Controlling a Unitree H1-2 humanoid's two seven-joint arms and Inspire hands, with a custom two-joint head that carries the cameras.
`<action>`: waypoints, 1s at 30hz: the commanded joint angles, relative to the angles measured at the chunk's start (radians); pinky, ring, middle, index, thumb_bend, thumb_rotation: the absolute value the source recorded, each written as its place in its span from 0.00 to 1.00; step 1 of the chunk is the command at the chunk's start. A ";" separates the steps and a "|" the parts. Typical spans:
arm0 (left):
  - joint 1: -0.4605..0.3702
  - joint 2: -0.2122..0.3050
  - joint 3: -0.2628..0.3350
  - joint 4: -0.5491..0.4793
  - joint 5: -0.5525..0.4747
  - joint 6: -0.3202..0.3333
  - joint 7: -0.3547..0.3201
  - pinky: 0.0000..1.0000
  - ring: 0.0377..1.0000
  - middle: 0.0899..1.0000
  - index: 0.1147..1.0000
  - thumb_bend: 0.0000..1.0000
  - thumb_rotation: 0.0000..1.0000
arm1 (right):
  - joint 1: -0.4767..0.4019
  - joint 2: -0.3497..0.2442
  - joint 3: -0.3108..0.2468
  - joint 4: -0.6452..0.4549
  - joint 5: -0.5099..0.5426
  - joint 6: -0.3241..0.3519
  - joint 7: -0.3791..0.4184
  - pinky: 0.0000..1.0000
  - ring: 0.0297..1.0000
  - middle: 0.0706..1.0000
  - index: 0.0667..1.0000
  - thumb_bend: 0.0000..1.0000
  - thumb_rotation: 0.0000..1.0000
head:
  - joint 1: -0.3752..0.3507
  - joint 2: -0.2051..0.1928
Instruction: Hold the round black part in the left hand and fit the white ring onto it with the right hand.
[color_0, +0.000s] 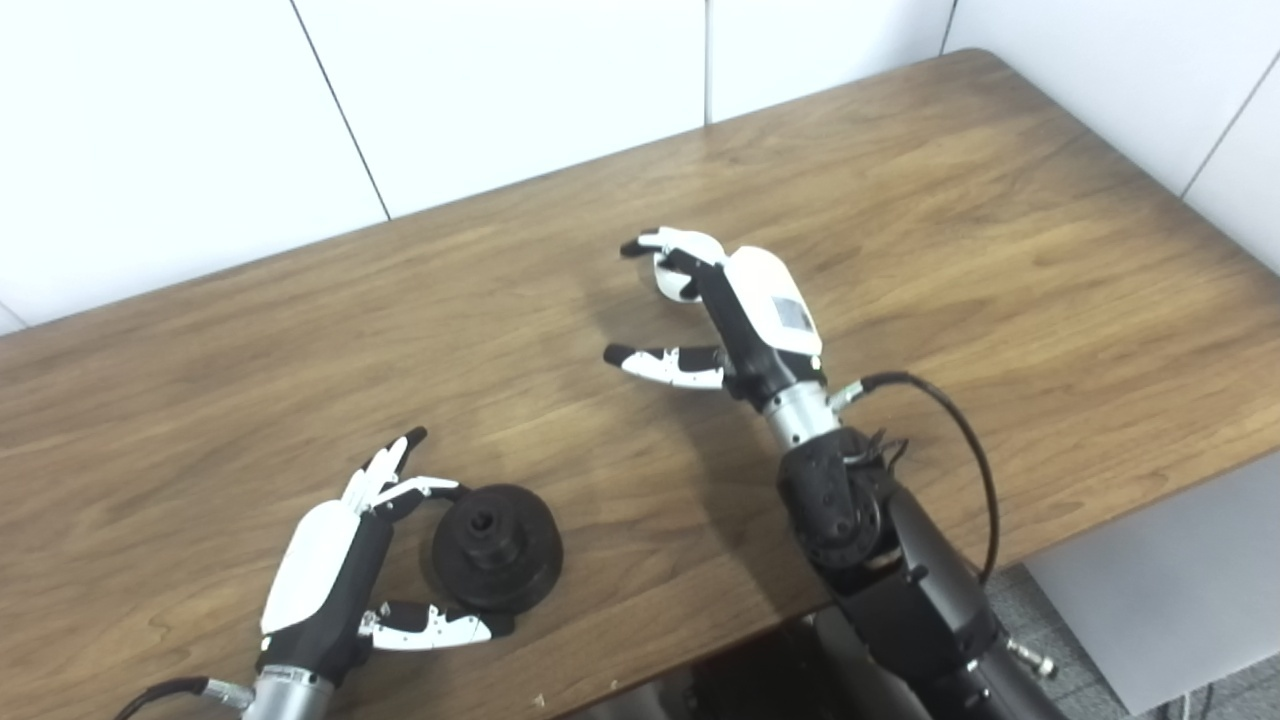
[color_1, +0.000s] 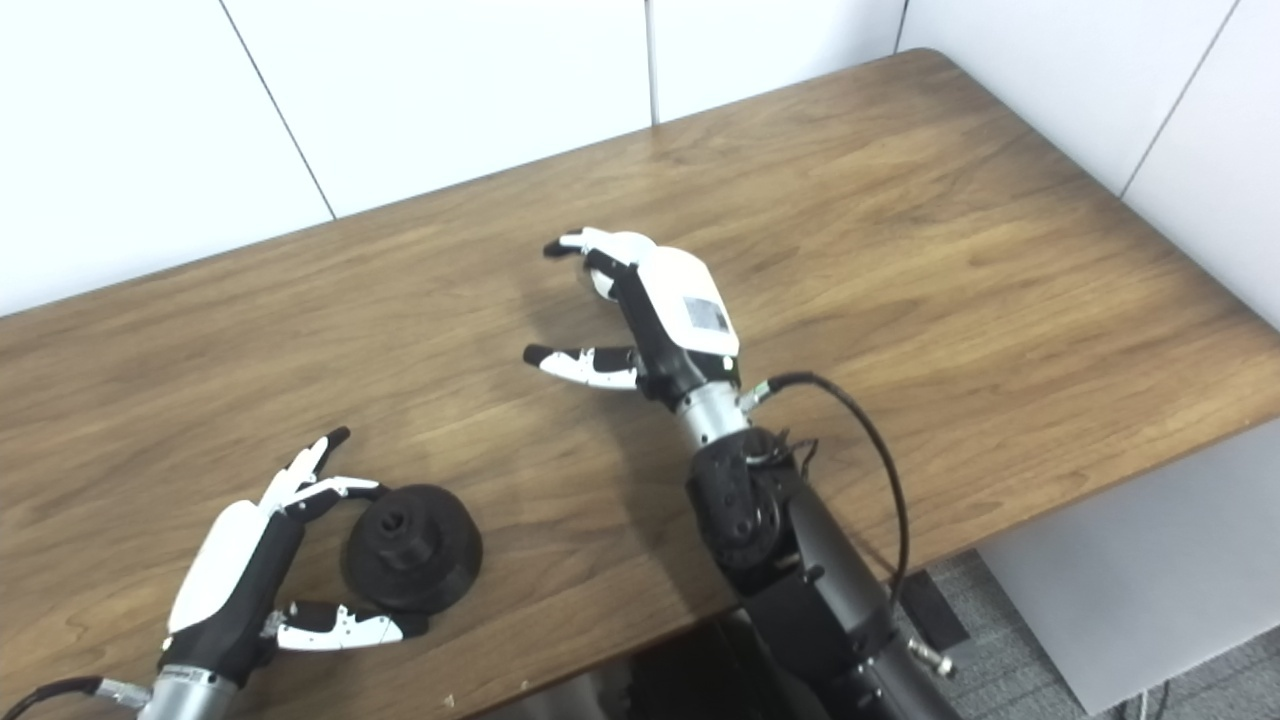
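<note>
Wood-grain table (color_0: 1000, 200) against white-panelled wall (color_0: 500, 80) bears round black part (color_0: 497, 547).

Bare table (color_0: 900, 230) lies open between the hands; the left hand (color_0: 345, 560) brackets the black part (color_0: 497, 547), perhaps touching it.

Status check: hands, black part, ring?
Left hand open around black part on table. Right hand open, raised mid-table. White ring partly hidden by right fingers. Nothing in the way.
</note>
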 joint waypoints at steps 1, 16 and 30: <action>-0.011 0.004 0.011 -0.012 0.004 -0.002 0.009 1.00 1.00 1.00 0.57 0.94 0.24 | -0.056 -0.020 -0.026 -0.045 0.000 0.013 0.012 0.69 0.87 0.91 0.78 0.74 0.39 | 0.000 0.001; -0.009 0.001 0.012 -0.019 0.017 0.003 0.002 1.00 1.00 1.00 0.57 0.95 0.25 | -0.192 -0.124 -0.067 0.033 -0.026 0.073 0.072 0.78 0.93 0.95 0.82 0.76 0.46 | 0.014 0.011; -0.005 -0.004 0.007 -0.042 0.029 0.021 -0.007 1.00 1.00 1.00 0.57 0.95 0.26 | -0.310 -0.218 -0.019 0.170 -0.024 0.156 0.232 0.85 0.99 1.00 0.92 0.96 0.60 | 0.035 0.021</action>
